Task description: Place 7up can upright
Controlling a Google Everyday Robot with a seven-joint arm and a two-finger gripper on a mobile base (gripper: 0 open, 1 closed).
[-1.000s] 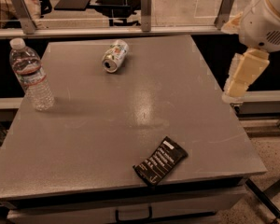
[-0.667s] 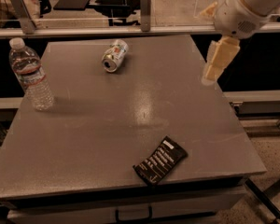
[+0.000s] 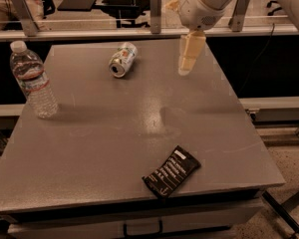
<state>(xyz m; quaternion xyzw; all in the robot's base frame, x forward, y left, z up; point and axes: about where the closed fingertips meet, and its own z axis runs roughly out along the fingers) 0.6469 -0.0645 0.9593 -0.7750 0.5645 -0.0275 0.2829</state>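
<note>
The 7up can (image 3: 122, 59) lies on its side near the far edge of the grey table (image 3: 114, 133), its shiny end facing me. My gripper (image 3: 188, 59) hangs above the table's far right part, to the right of the can and apart from it, its pale fingers pointing down. It holds nothing that I can see.
A clear plastic water bottle (image 3: 33, 80) stands upright at the table's left edge. A flat black snack packet (image 3: 171, 171) lies near the front edge. A metal rail (image 3: 139, 31) runs behind the table.
My arm has swung left from beyond the table's right edge to over its far right part, closer to the can. The can, bottle and packet have not moved.
</note>
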